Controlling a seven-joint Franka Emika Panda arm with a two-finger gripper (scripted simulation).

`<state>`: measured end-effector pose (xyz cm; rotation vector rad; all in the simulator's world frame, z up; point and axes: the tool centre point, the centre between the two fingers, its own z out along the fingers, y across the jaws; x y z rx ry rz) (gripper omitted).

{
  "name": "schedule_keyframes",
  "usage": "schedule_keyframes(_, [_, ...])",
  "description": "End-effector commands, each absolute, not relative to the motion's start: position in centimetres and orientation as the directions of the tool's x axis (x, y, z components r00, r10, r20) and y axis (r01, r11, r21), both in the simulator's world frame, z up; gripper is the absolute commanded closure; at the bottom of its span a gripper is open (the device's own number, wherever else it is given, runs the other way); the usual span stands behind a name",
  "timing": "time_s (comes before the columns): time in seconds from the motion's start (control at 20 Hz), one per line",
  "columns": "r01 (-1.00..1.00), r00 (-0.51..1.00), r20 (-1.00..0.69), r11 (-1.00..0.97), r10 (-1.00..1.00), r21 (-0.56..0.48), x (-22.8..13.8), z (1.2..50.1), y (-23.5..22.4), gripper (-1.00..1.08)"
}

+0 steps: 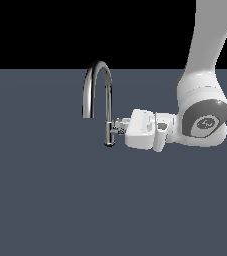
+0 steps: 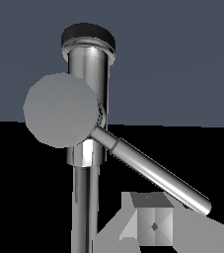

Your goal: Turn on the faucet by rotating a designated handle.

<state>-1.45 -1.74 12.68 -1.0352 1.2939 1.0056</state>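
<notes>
1. The Franka arm (image 1: 205, 90) reaches in level from the exterior view's right, over wide open grey floor (image 1: 45, 200) with room on all sides.
2. The chrome faucet (image 1: 99, 80) stands mid-scene, its arched spout above the post.
3. The gripper (image 1: 119, 126) is right beside the post; how wide it stands open, or whether it holds anything, I cannot tell.
4. The handle (image 2: 153, 173), a thin lever on the post's side stub, may slip off a fingertip (image 2: 153, 225) if pushed off-centre.

The faucet (image 1: 96, 90) stands upright on the dark floor, slim shiny chrome, its gooseneck arching from a straight post toward the exterior view's left; the handle (image 2: 150, 170), a thin chrome lever, juts from a stub low on that post.
</notes>
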Motion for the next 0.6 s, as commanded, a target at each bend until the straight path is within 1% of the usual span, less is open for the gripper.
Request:
schedule_keyframes(0.0, [-0.969, 0.028, -1.0, 0.247, 0.0, -0.028, -1.5, 12.7, -1.8, 1.08])
schedule_keyframes(0.5, [-0.967, 0.002, -1.0, 0.254, 0.0, -0.002, -3.9, 6.5, -2.0, 1.08])
schedule_keyframes(0.55, [-0.967, 0.002, -1.0, 0.254, 0.0, -0.002, -3.9, 6.5, -2.0, 1.08])
